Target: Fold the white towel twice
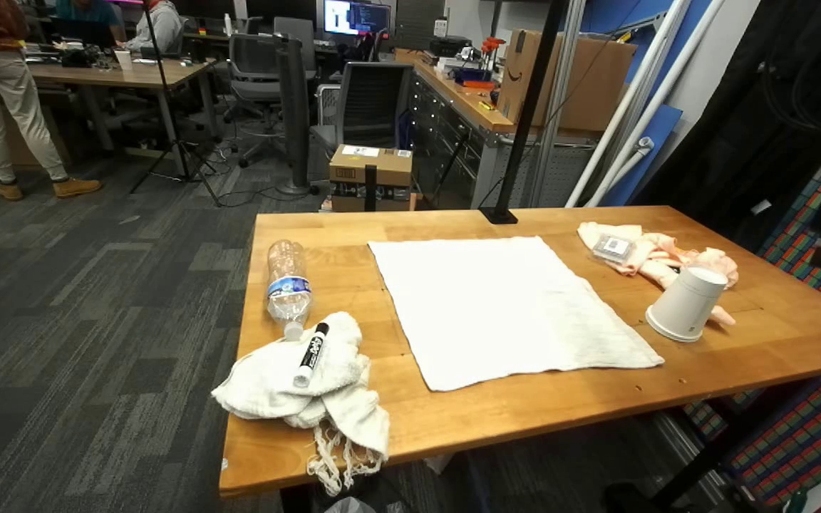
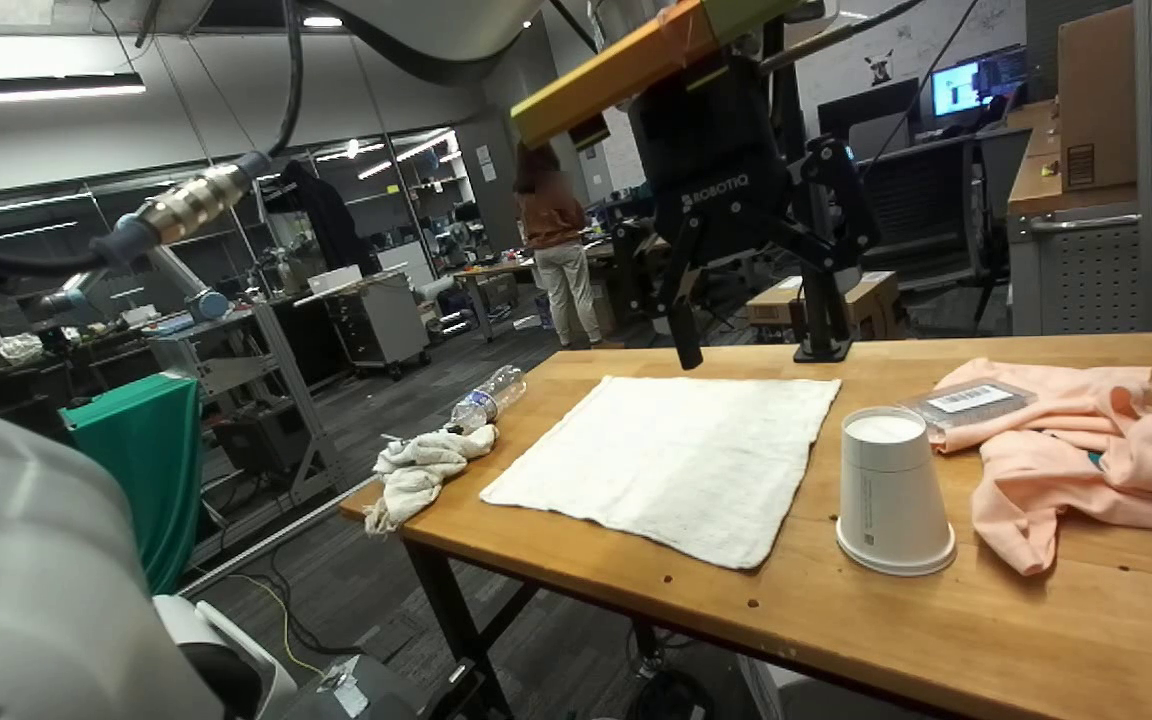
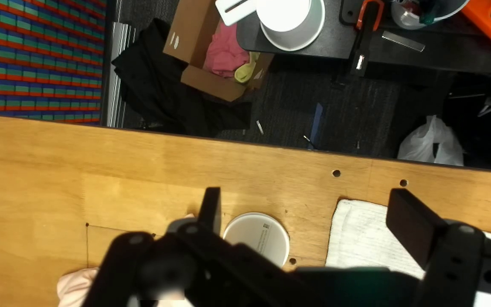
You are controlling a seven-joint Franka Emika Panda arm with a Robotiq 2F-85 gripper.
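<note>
White towel (image 1: 503,306) flat, tabletop (image 1: 510,407) margin along every edge; tool (image 3: 307,211) spread, apparently well clear

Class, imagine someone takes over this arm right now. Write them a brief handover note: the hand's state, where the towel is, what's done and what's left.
Hand: open, holding nothing, raised above the table.
Job: the white towel lies spread flat on the table, between the upside-down white cup and the crumpled rag with a marker on it. It touches neither.
Done: no fold shows yet.
Left: both folds, starting with a grip on the towel, probably at an edge or corner.
</note>
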